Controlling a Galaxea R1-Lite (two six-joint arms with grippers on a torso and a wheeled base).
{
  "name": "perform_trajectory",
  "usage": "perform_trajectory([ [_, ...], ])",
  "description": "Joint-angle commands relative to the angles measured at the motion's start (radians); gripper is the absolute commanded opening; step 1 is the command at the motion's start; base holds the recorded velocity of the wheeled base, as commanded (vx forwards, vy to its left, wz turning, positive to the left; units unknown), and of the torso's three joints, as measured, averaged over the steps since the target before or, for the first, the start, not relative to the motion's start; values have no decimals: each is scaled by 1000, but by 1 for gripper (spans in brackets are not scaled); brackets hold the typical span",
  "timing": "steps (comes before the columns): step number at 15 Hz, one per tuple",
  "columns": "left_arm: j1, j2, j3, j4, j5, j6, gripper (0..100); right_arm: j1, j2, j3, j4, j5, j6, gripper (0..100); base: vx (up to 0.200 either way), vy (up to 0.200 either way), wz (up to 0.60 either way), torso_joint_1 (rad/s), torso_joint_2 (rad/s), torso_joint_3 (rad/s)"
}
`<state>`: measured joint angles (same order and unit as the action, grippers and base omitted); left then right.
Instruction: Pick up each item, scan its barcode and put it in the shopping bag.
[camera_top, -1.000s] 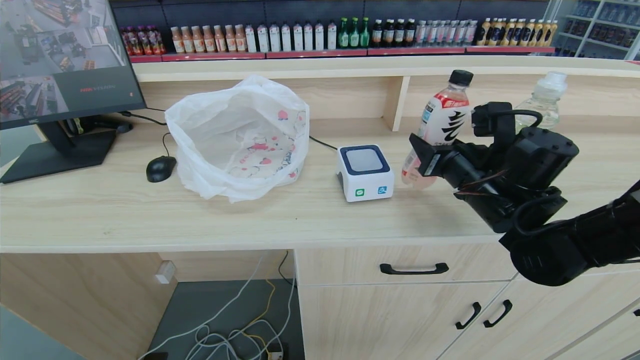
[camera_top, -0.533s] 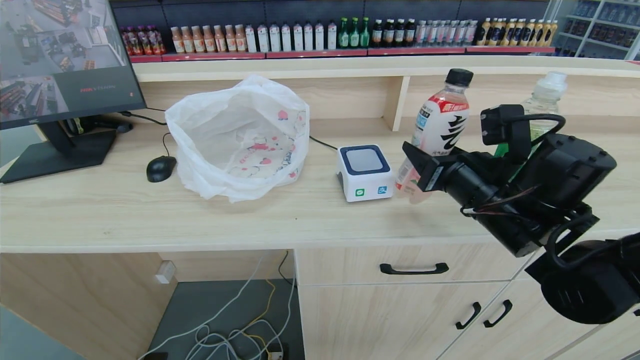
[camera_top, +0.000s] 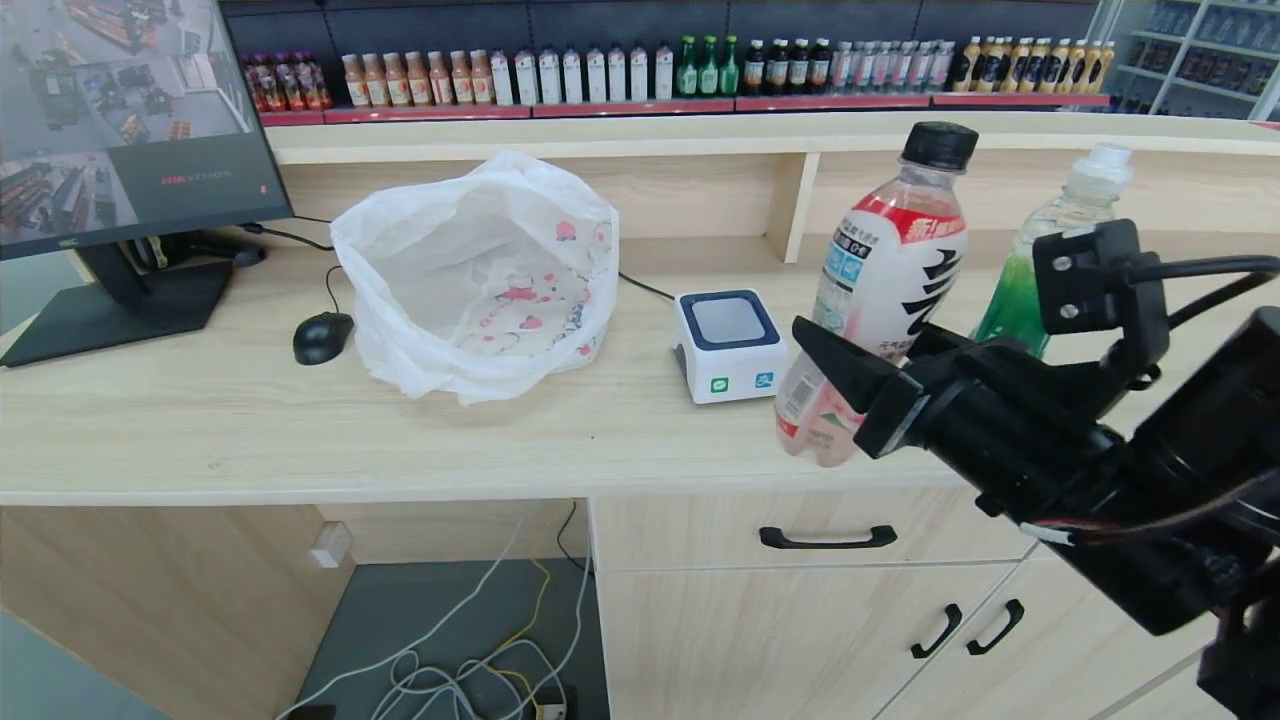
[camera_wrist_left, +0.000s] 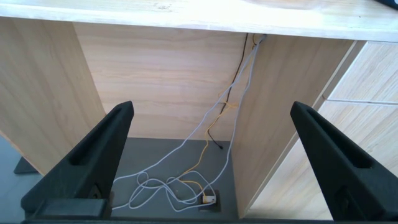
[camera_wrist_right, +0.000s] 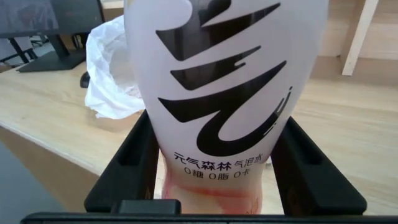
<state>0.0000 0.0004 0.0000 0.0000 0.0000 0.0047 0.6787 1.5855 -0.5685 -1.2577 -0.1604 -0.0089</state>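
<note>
My right gripper is shut on a pink drink bottle with a black cap and a white label, holding it upright in the air to the right of the white barcode scanner. In the right wrist view the bottle stands between the black fingers. The white shopping bag gapes open on the counter left of the scanner. A green-liquid bottle stands behind the right arm. My left gripper is open in front of the counter's edge, facing the floor cables.
A monitor on its stand and a black mouse sit at the counter's left. A wooden divider and raised shelf back the counter. Drawers with black handles lie below the front edge. Bottles line the far shelf.
The right gripper has lifted the pink bottle and carried it toward the camera and slightly left, uncovering the green-liquid bottle behind. The bag and scanner stayed put.
</note>
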Motion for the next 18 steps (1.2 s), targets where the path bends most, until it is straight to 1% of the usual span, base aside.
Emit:
perform_trajectory([
  [1,0,0,0,0,0,0,100,7,-104,95,0,2,0,0,0,0,0,0,0,0],
  [2,0,0,0,0,0,0,100,7,-122,119,0,2,0,0,0,0,0,0,0,0],
  [4,0,0,0,0,0,0,100,5,-196,222,15,4,0,0,0,0,0,0,0,0],
  [8,0,0,0,0,0,0,100,7,-214,245,18,12,10,0,0,0,0,0,0,0],
  [10,0,0,0,0,0,0,100,4,-196,257,17,22,84,0,0,0,0,0,0,0],
  [13,0,0,0,0,0,0,100,2,-183,283,17,136,199,0,0,0,0,0,0,0],
  [14,0,0,0,0,0,0,100,2,-174,300,17,202,242,0,0,0,0,0,0,0],
  [15,0,0,0,0,0,0,100,4,-165,317,14,298,303,0,0,0,0,0,0,0],
  [16,0,0,0,0,0,0,100,4,-164,312,14,331,325,0,0,0,0,0,0,0],
  [17,0,0,0,0,0,0,100,4,-151,297,9,401,383,0,0,0,0,0,0,0],
  [18,0,0,0,0,0,0,100,9,-141,291,1,435,425,0,0,0,0,0,0,0],
])
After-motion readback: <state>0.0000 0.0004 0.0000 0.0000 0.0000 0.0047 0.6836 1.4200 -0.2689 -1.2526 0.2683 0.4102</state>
